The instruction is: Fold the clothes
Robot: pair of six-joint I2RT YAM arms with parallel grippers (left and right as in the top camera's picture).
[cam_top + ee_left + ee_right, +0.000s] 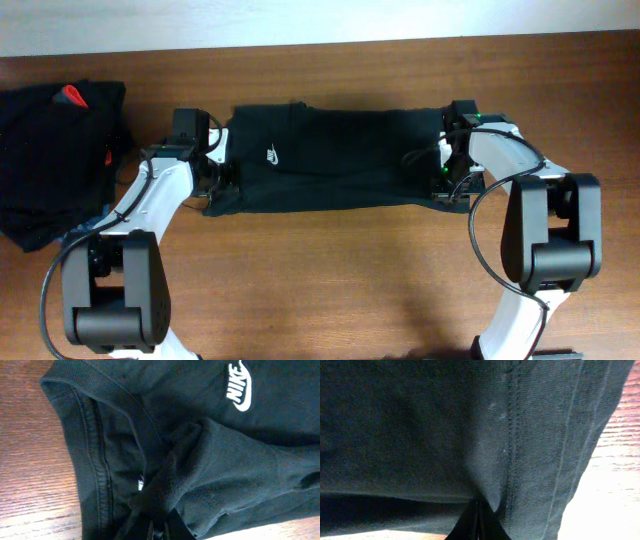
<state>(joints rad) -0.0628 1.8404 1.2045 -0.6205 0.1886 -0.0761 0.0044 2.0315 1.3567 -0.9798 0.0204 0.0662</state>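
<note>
One of the clothes, a black garment (340, 160) with a small white logo (272, 156), lies spread across the middle of the wooden table. My left gripper (222, 178) is at its left end, near the front corner. In the left wrist view that gripper (157, 532) is shut on a bunched fold of the garment (225, 460), beside the ribbed edge (75, 415) and below the logo (240, 387). My right gripper (447, 180) is at the garment's right end. In the right wrist view it (477, 522) is shut on the cloth (420, 425) close to a stitched seam (510, 435).
A heap of other black clothes (50, 160) with a red tag (70, 97) lies at the far left of the table. Bare wooden tabletop (330, 280) runs in front of the garment. The table's back edge (320, 45) meets a white wall.
</note>
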